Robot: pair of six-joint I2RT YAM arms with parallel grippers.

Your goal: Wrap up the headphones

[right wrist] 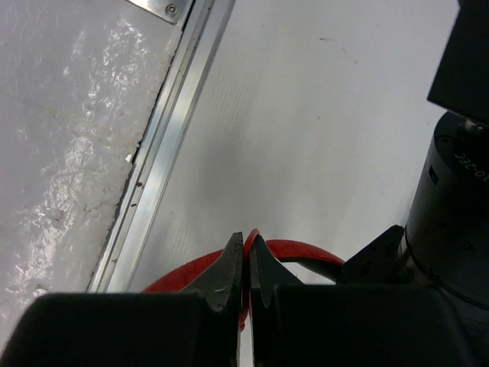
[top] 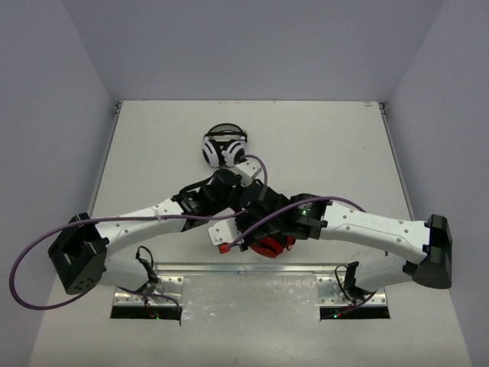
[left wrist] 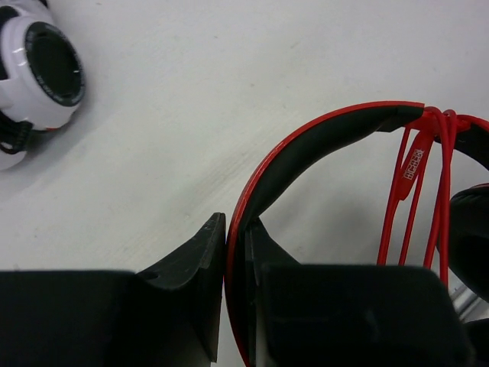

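Where the two wrists meet in the top view, only a small red patch of the red headphones [top: 272,246] on show, low on the white table [top: 328,138] just beyond the aluminium rail [top: 229,269]; earcups partly in view and most of the band covered by the arms, so no telling from above which way they point. More to see from the left wrist: glossy red headband [left wrist: 321,126] with a matt black inner lining, rising from bottom centre and curving over to the right, arc running roughly lower left to upper right, open side down and to the right. Lower end cut off behind the left gripper [left wrist: 237,229], black wedge-shaped fingers clamped on the band edge-on, one on each side. Thin red cable [left wrist: 439,191] looped over the band's crown at the right, several strands hanging straight down, a flat red tag on one with print too small to read. Sliver of black ear cushion [left wrist: 470,229] at the right edge, mostly out of frame. From the right wrist, right gripper [right wrist: 246,246] with tips all but together, nipping a thin red edge; smooth red arc spreading to either side, band or cable cannot tell. Black cylindrical housing [right wrist: 451,206] blocking the right side there. White-and-black headphones [top: 224,147] well apart, farther up the table, cropped at the left-wrist view's upper-left corner.
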